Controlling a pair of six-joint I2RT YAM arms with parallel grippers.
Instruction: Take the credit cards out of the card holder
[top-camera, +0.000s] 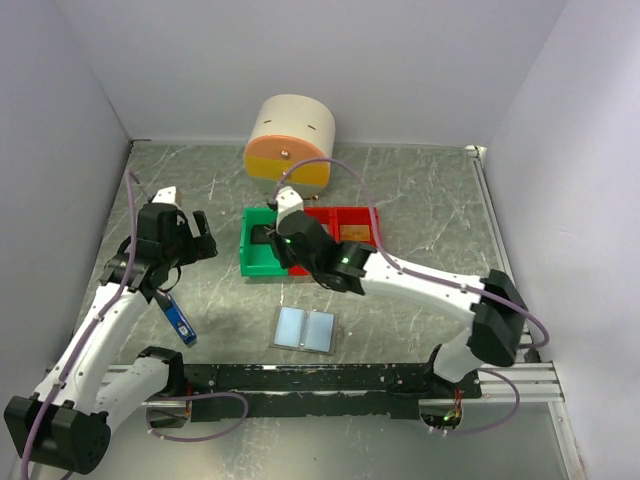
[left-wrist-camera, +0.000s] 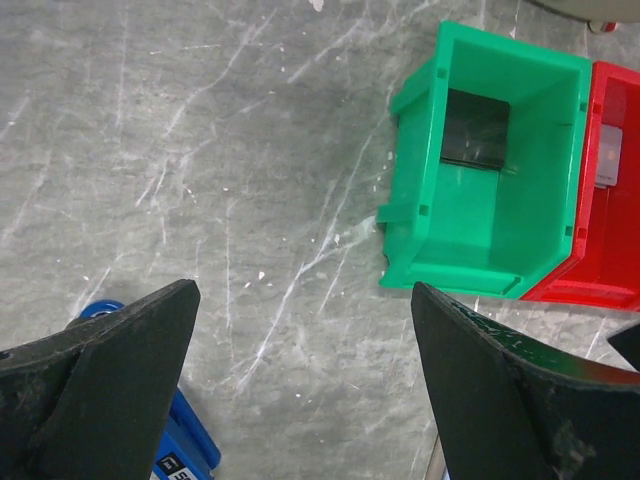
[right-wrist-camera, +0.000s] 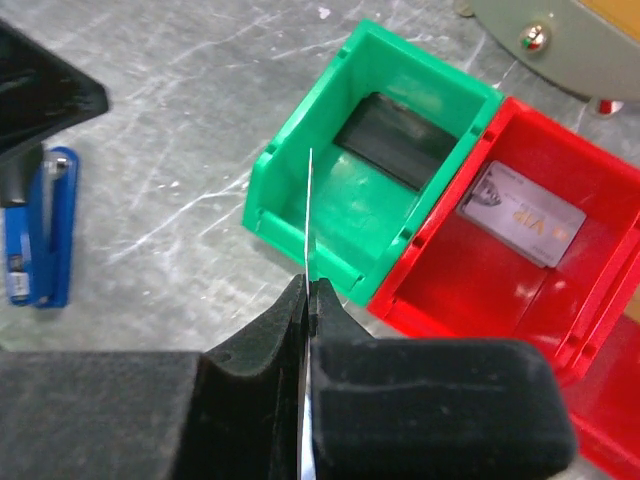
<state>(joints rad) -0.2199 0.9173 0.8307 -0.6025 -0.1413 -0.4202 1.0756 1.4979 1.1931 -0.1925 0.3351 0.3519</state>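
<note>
Glossy plastic green bin (left-wrist-camera: 470, 225) and red bin (right-wrist-camera: 470, 295), shiny credit card (right-wrist-camera: 525, 215), matt scratched table (left-wrist-camera: 200, 150).

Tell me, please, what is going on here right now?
The right gripper is shut on a thin credit card, seen edge-on, over the green bin, where a black card already lies. A silver card lies in the red bin. The left gripper hangs open and empty above the table. The card holder lies open on it.
</note>
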